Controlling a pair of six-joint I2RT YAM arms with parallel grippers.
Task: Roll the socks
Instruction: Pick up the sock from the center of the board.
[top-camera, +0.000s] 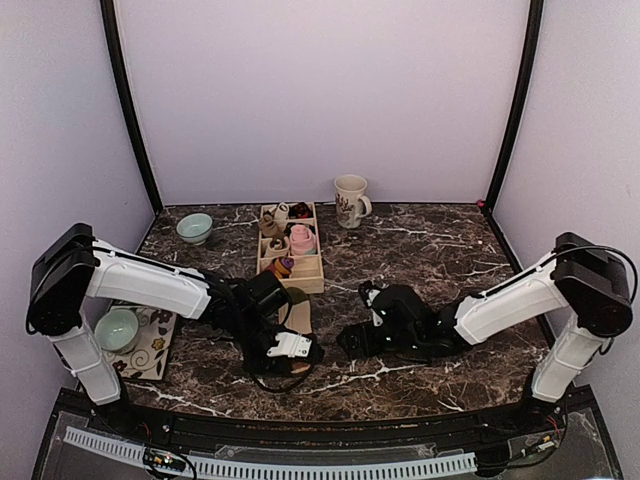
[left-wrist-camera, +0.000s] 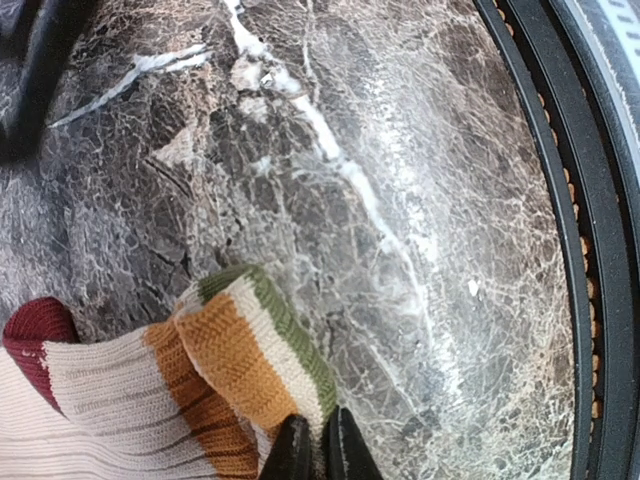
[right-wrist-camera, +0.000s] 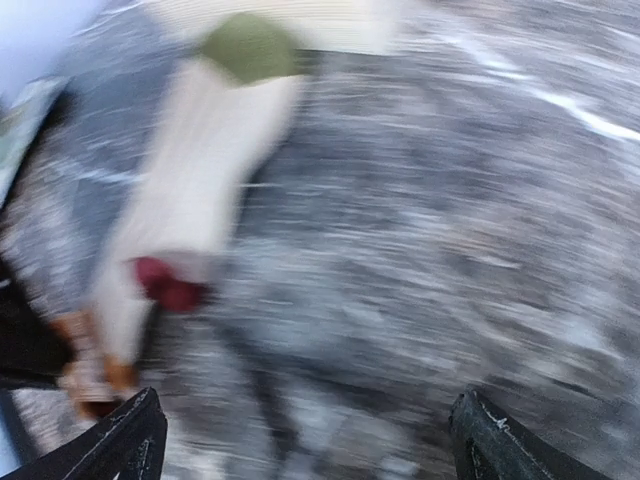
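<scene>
Two robot arms reach in low over a dark marble table (top-camera: 430, 240). The left gripper (top-camera: 298, 358), at 7 o'clock from the table's centre, sits over the near end of a beige sock (top-camera: 300, 318). The sock lies stretched toward 12 o'clock, its green toe (top-camera: 294, 295) just beside a wooden compartment box (top-camera: 312, 275). The right gripper (top-camera: 350, 341) hangs near the left one, at its 3 o'clock, clear of the sock. The box holds small rolled bundles, one of them a pink bundle (top-camera: 302, 238). A cream mug (top-camera: 350, 200) stands at 12 o'clock by the back wall and a pale green bowl (top-camera: 194, 228) at 10 o'clock. A second bowl (top-camera: 117, 330) rests on a patterned mat (top-camera: 152, 350) at 8 o'clock.
</scene>
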